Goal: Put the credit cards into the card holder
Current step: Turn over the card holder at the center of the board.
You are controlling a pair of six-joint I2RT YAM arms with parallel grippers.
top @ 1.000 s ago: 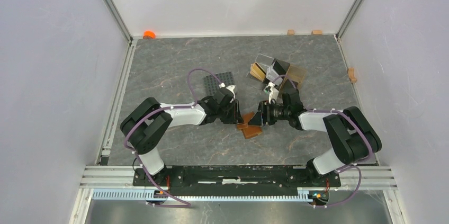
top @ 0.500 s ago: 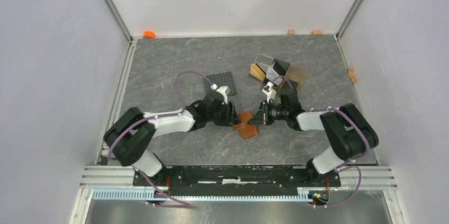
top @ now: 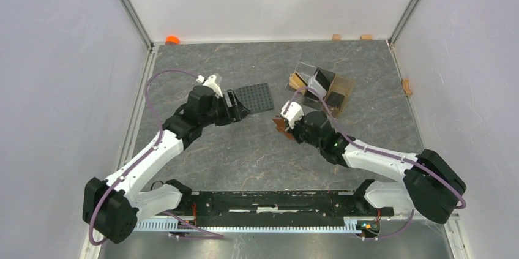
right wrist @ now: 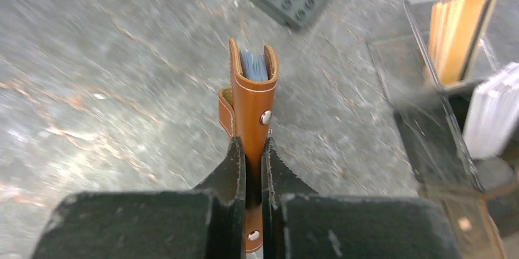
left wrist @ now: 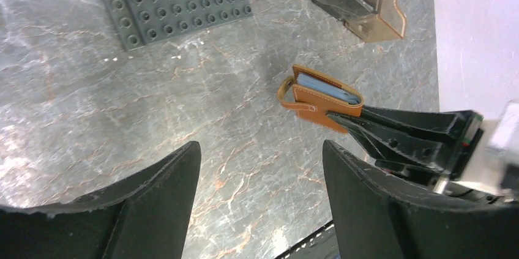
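The right gripper [right wrist: 253, 149] is clenching the folded brown card holder [right wrist: 251, 103] by its edge, holding it above the surface [top: 245, 155], with a light blue credit card [right wrist: 253, 66] showing inside. The left gripper [left wrist: 260, 152] is hanging released and empty near the studded plate [top: 256, 97]. Further back, the amber stand [top: 333, 90] is holding other credit cards [right wrist: 489, 112].

Even diffuse light, soft shadows; right wrist view motion-blurred.

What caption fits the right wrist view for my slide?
Right gripper shut on the folded brown leather card holder, light blue card edges showing inside.
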